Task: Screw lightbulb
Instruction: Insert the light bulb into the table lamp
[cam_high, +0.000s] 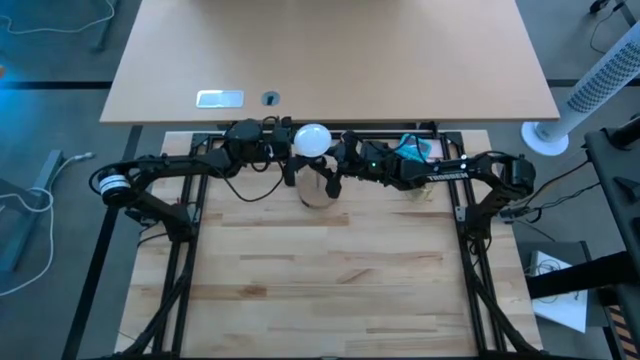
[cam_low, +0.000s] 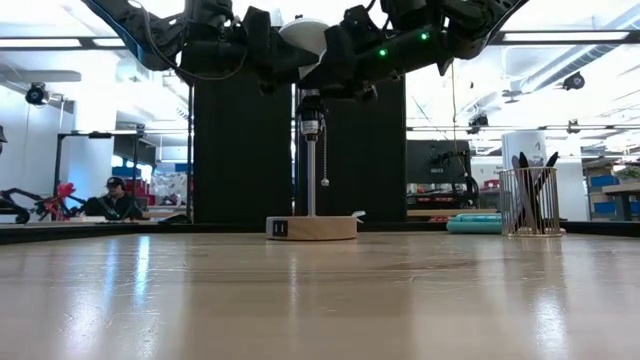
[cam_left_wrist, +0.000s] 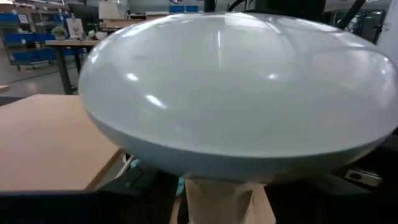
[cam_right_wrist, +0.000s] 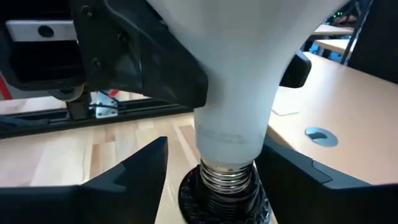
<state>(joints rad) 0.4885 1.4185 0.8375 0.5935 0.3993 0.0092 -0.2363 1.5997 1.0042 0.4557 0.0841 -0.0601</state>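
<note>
Left end effector (cam_high: 287, 150) grips the lightbulb (cam_high: 311, 139) above the wooden table (cam_high: 330, 270); right end effector's (cam_right_wrist: 211, 168) fingers flank its neck, apart.

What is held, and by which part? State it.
The white round-globe lightbulb, by its globe, seemingly in the left pincer; the right pincer straddles its neck, open.

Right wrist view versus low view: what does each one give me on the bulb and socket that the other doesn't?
Only the right wrist view shows the bulb's metal thread sitting in the black socket, part of it still exposed, with the right tool's fingers apart either side of the neck.

Only the low view shows the whole lamp: the wooden base, the upright stem, the pull chain, and both arms meeting at the top.

Both show the white bulb upright over the socket.
</note>
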